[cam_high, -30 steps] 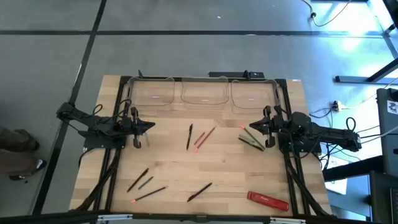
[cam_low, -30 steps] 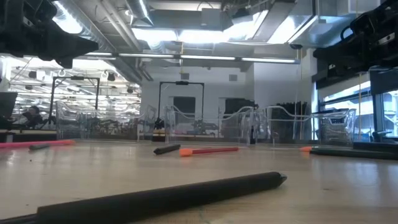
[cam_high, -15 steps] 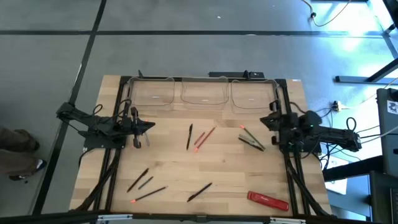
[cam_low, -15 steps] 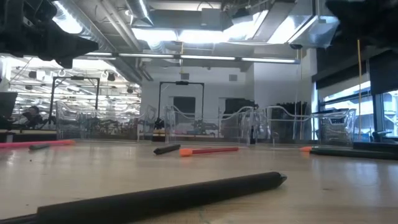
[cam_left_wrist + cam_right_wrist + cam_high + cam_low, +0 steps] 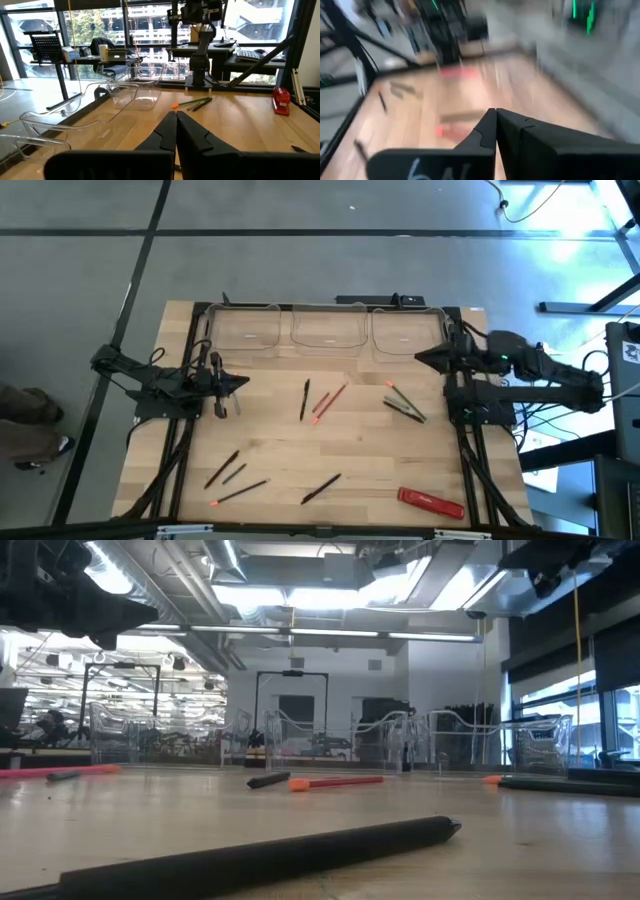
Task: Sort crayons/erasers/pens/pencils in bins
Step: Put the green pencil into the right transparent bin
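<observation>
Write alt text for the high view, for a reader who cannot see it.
Overhead view of a light wooden table with two dark robot arms: the left end effector and the right end effector, both shut and empty. Thin black pens and orange-tipped sticks lie scattered, with a red stapler near the front. Three clear plastic bins line the far edge.

3 bins point(image 5: 325, 329) sit side by side along the table's point(image 5: 370, 455) far edge. Left gripper point(image 5: 243, 383) hangs over the left side, just in front of the left bin. Right gripper point(image 5: 420, 358) hangs at the right side, beside the right bin's near corner. 3 pens point(image 5: 318, 400) lie mid-table, in front of the middle bin. A pen cluster point(image 5: 404, 404) lies right of them. 4 pens point(image 5: 240, 476) lie scattered at front, left to centre. A stapler lies at the front right.
</observation>
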Controlling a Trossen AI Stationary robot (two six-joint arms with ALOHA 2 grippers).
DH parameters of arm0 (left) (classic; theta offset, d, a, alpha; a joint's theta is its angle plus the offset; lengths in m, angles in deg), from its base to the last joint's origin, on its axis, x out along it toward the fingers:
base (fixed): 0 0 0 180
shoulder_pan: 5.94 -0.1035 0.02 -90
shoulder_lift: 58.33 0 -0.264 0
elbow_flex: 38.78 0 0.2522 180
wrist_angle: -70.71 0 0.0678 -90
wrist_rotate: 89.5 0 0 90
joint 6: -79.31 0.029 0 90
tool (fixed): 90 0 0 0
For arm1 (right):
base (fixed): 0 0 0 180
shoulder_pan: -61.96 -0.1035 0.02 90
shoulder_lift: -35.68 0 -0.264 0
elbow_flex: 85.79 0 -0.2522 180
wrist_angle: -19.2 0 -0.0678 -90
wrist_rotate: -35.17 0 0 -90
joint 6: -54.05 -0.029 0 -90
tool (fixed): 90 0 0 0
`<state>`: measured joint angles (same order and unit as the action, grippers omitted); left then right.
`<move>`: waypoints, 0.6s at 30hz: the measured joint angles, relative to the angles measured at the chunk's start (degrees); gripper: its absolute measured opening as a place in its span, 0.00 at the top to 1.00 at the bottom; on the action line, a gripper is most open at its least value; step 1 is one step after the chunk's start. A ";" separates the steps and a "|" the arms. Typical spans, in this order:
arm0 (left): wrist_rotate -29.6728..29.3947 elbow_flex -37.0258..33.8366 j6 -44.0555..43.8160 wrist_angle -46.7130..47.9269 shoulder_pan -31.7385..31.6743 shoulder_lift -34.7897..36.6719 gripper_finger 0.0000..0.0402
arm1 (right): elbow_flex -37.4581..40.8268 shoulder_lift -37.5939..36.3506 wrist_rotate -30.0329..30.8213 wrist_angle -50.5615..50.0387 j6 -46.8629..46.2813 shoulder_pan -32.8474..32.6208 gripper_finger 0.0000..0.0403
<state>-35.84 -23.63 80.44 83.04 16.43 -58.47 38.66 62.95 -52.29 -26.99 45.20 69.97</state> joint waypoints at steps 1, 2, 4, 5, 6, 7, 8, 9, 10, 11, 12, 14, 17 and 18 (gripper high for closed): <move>0.00 -0.02 -0.01 0.00 -0.02 0.00 1.00 | -2.50 2.95 -0.02 -3.43 -2.43 0.00 0.99; 0.00 0.00 -0.01 0.00 0.00 -0.02 1.00 | -4.84 5.65 -0.05 -6.90 -4.73 0.00 0.99; 0.00 -0.01 0.00 0.00 0.00 0.00 1.00 | -9.32 10.72 -0.04 -13.73 -10.47 0.00 0.99; -0.01 -0.01 -0.01 0.00 0.00 -0.02 1.00 | -11.37 13.06 -0.08 -16.51 -13.44 0.00 0.99; 0.00 -0.02 0.00 0.00 0.00 -0.01 1.00 | -13.15 15.02 -0.11 -18.73 -15.34 0.00 0.99; -0.02 -0.02 0.00 0.00 -0.02 0.00 1.00 | -14.79 16.81 -0.58 -21.09 -16.56 0.00 0.99; 0.00 -0.02 0.00 0.00 0.00 -0.02 1.00 | -16.15 18.39 -1.20 -23.12 -17.29 0.00 0.99; 0.00 -0.02 -0.02 0.00 0.00 0.00 1.00 | -17.27 19.85 -1.75 -24.42 -17.90 0.00 0.99; 0.00 0.00 0.00 0.00 0.00 0.00 1.00 | -18.19 21.33 -2.57 -25.27 -18.38 0.00 0.99; -0.01 -0.01 0.00 0.00 0.00 -0.01 1.00 | -18.94 22.61 -3.43 -25.98 -19.20 0.00 0.99; 0.00 -0.01 0.02 0.00 -0.01 -0.01 1.00 | -19.45 23.75 -4.65 -26.44 -19.48 0.00 0.99; -0.02 0.00 0.00 0.00 0.00 0.00 1.00 | -20.22 25.44 -7.25 -26.76 -19.31 0.00 0.99; -0.01 0.00 0.00 0.00 0.00 -0.01 1.00 | -20.61 27.23 -9.78 -26.71 -18.05 0.00 1.00; 0.00 0.00 0.00 -0.13 -0.02 -0.02 1.00 | -20.66 27.62 -9.88 -26.70 -17.73 -0.02 1.00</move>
<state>-35.84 -23.63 80.44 82.91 16.41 -58.49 18.00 90.57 -62.17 -53.69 27.46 69.95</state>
